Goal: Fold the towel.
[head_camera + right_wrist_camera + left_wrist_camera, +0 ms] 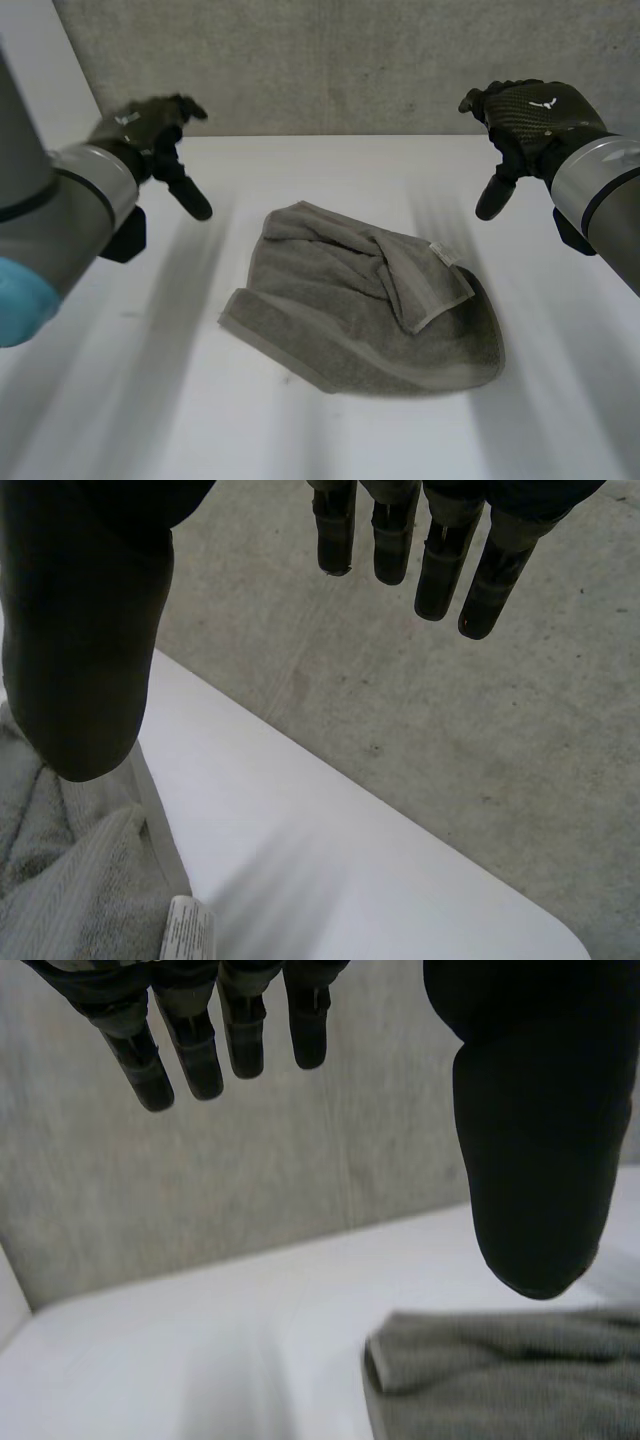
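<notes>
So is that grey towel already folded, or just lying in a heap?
Rumpled, not neatly folded: the towel lies bunched on the table, one corner flopped across its middle, its outline lopsided.

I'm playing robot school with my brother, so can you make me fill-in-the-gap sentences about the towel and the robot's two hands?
1. The grey towel lies crumpled on a ____ table.
2. The left hand and the right hand are both ____, not shut, and neither touches the towel.
3. The towel's little white label sits on the side nearer the robot's ____ hand.

Missing words: white; open; right.
</notes>
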Controlling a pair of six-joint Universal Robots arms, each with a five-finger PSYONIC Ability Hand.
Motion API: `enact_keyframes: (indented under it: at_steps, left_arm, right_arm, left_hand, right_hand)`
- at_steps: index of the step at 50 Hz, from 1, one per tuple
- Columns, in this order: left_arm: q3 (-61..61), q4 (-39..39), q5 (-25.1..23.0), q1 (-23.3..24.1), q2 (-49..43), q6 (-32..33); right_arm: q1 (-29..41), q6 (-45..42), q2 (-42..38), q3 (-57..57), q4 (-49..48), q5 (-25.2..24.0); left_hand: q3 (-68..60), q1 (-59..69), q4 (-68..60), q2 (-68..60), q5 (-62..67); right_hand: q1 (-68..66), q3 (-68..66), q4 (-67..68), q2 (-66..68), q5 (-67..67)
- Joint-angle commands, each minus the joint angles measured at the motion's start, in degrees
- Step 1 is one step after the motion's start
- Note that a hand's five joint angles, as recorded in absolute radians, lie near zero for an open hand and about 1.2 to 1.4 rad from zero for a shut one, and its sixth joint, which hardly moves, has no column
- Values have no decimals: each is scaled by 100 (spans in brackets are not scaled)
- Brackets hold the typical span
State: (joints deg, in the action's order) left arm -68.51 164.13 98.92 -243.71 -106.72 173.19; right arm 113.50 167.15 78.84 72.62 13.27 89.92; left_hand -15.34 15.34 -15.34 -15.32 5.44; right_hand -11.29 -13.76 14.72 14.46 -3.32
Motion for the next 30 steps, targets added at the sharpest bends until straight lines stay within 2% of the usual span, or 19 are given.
enact_keyframes:
  at_steps: [1, 7, 21, 30]
  left_arm:
    - [118, -48, 75, -71, -909, -381]
    - [241, -249, 198, -71, -1666, -918]
    - [92, -470, 145, -71, -2221, -1806]
    - [109, -593, 5, -62, -2388, -1877]
  right_arm:
    - [-12, -95, -62, -2, 0, 17]
    - [-29, -95, -79, -2, -9, 17]
    - [-64, -103, -105, 76, -88, 17]
    - [-64, -121, -273, 94, -141, 26]
  left_hand:
    - [-765, 764, -765, -767, 754]
    - [-884, 883, -884, -886, 873]
    - [-901, 900, -900, -902, 890]
    - [-1776, 1775, -1775, -1777, 1765]
  right_hand:
    - [129, 376, -472, -446, 332]
    - [129, 376, -472, -446, 332]
    - [129, 376, -472, -446, 332]
    - [129, 376, -472, -446, 332]
